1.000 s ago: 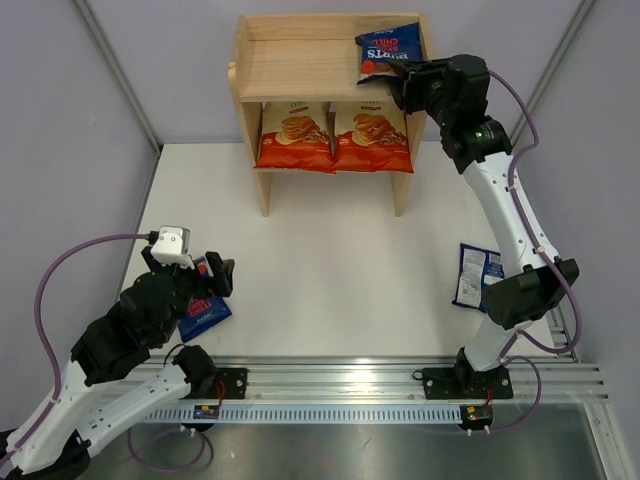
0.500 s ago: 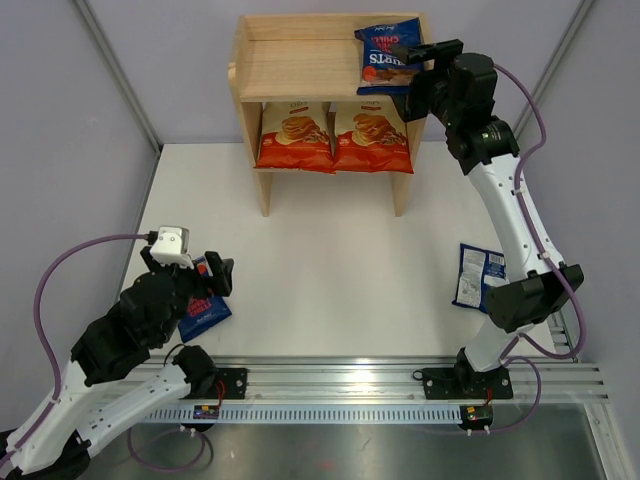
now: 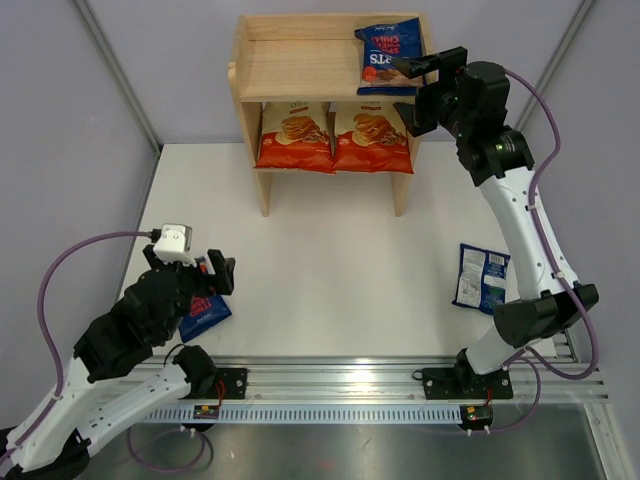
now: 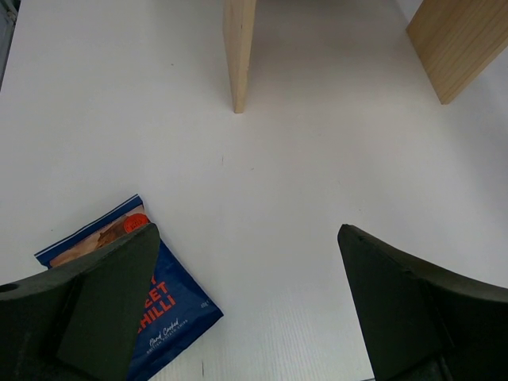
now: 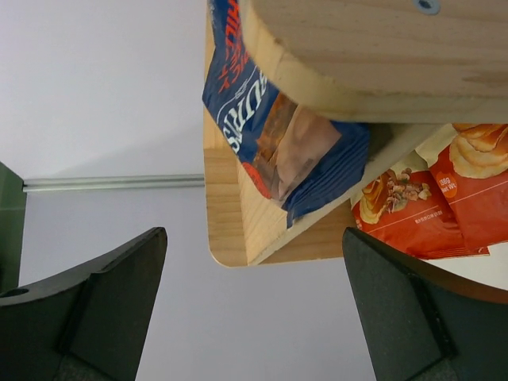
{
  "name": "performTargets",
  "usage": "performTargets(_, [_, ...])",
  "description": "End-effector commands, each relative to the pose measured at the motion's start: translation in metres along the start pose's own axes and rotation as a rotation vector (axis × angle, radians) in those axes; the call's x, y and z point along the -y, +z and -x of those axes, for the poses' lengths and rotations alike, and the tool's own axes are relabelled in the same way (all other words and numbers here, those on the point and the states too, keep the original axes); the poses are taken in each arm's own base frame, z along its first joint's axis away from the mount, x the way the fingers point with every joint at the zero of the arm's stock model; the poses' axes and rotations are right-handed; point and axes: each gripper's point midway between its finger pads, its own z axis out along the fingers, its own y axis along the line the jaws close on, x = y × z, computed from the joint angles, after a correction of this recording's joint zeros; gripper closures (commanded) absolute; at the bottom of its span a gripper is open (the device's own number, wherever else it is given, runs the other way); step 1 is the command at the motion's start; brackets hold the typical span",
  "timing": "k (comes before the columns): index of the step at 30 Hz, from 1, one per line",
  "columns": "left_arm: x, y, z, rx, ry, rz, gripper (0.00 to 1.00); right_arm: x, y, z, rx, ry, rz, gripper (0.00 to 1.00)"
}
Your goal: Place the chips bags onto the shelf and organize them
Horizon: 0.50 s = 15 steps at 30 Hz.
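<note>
The wooden shelf stands at the back of the table. Two cream-and-red chips bags stand side by side on its lower tier. A dark blue Burts bag rests at the right end of the top tier. My right gripper hangs open just right of it, outside the side panel, holding nothing. On the table at the near left lies a blue chilli bag. My left gripper hovers open over it, its left finger covering part of the bag.
A third blue bag lies flat on the table at the right, beside my right arm's lower link. The shelf's front legs stand on the white table ahead of the left gripper. Grey walls close in the back and sides.
My right gripper has opened, let go of the Burts bag on the top tier and drawn back to the right. The left arm has barely moved.
</note>
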Motion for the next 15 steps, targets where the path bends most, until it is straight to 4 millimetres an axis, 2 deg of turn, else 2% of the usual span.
performTargets(1, [0.007,0.001,0.023,0.046,-0.052,-0.006,0.01,-0.03,-0.039,-0.004,-0.028,-0.095,0.103,0.01])
performTargets(3, [0.016,0.001,0.023,0.03,-0.057,-0.046,0.01,-0.036,-0.055,-0.006,-0.036,-0.196,0.135,0.01])
performTargets(7, [0.032,0.006,0.021,-0.004,-0.087,-0.098,0.01,-0.016,-0.079,-0.017,-0.093,-0.451,0.135,0.01])
performTargets(8, [0.037,0.006,0.021,-0.004,-0.096,-0.118,0.01,0.001,-0.086,-0.024,-0.149,-0.608,0.118,0.0])
performTargets(11, [0.05,0.006,0.019,-0.022,-0.091,-0.182,0.01,0.041,-0.104,-0.023,-0.213,-0.816,0.009,0.01])
performTargets(13, [0.055,0.006,0.018,-0.028,-0.086,-0.209,0.01,0.086,-0.118,-0.023,-0.262,-0.87,-0.102,0.01])
performTargets(15, [0.057,0.007,0.016,-0.036,-0.077,-0.217,0.01,0.107,-0.132,-0.014,-0.237,-0.939,-0.141,0.01])
